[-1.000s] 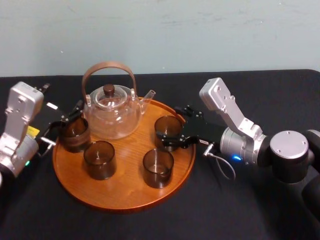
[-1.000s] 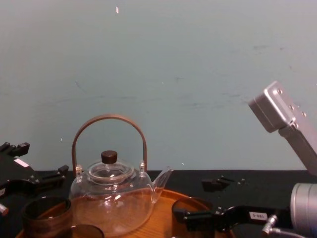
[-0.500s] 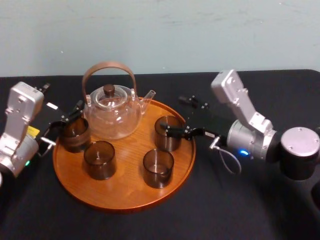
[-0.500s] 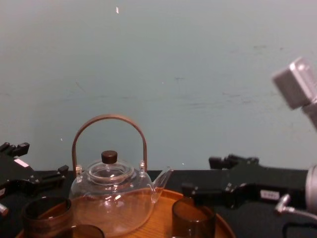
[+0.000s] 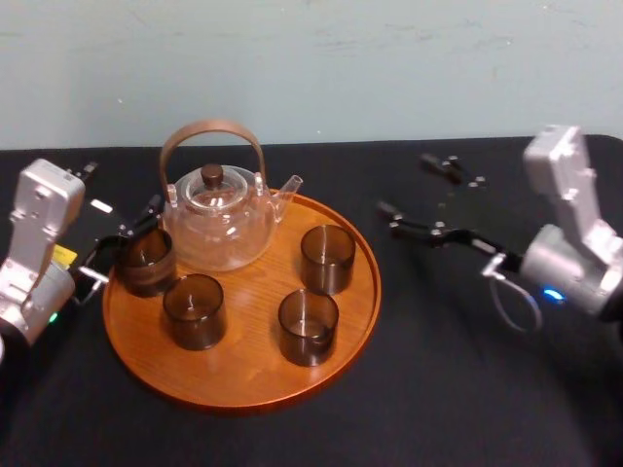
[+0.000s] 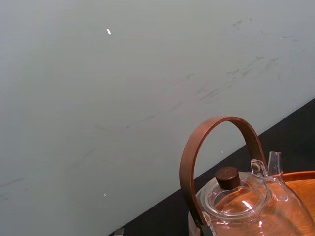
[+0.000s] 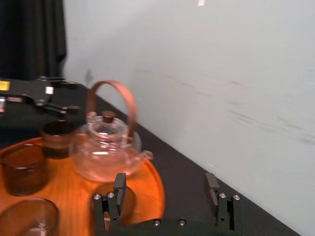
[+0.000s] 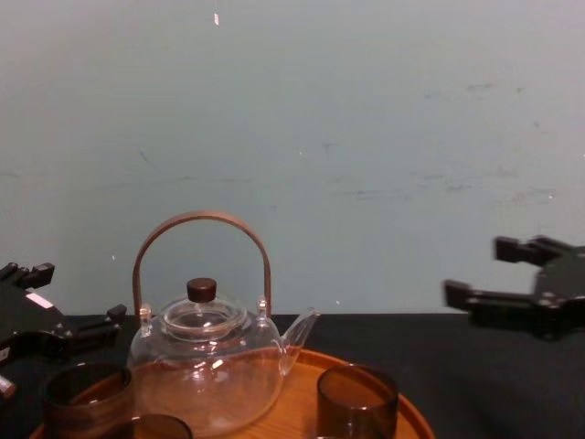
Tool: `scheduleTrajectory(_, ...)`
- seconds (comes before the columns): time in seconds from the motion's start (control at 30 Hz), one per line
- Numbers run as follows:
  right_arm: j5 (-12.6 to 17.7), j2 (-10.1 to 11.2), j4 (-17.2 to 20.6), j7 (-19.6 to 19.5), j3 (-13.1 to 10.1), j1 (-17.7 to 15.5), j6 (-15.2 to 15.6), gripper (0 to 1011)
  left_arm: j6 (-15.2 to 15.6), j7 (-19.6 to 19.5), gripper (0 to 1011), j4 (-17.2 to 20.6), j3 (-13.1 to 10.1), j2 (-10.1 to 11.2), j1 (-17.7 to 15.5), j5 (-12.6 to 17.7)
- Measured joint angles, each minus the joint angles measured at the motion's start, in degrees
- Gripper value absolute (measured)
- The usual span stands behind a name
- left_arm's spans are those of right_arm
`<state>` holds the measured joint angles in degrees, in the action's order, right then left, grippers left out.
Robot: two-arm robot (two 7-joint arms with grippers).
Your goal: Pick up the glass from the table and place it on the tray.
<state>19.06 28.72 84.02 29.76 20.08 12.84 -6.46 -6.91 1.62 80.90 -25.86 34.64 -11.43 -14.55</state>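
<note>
Orange-brown wooden tray (image 5: 243, 375) lies on the black desk (image 5: 438, 389), with the glass (image 5: 326, 258) standing at its 3 o'clock. At 9 o'clock the left gripper (image 5: 131, 232) rests, fingers apart. Farther off at 2 o'clock the right gripper (image 5: 404, 183) hovers, fingers spread wide and empty.

A clear glass teapot (image 5: 219, 226) stands upright left of centre in the head view. A tall arched brown wooden handle (image 5: 211, 131) rises over it, a dark round knob (image 5: 212, 176) tops its lid, and its spout (image 5: 289, 185) points toward the frame's right. Behind, across the top, runs a pale blue-green wall (image 5: 370, 68) with faint scuffs. A dark curtain (image 7: 29, 39) hangs in the right wrist view's upper left.
</note>
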Motion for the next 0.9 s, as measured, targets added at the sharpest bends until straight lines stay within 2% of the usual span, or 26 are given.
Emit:
scheduleTrajectory(0.33,2.36,2.09,-2.49,-1.05,-5.29,-3.69,-2.67,1002,0.0,0.0,1001,0.0,0.0,0.0,0.0,0.0)
scheduleTrajectory(0.9,2.31,1.98,-2.26,-0.94,-4.86,-3.36,-2.56,1002,0.0,0.0,1001,0.0,0.0,0.0,0.0,0.0)
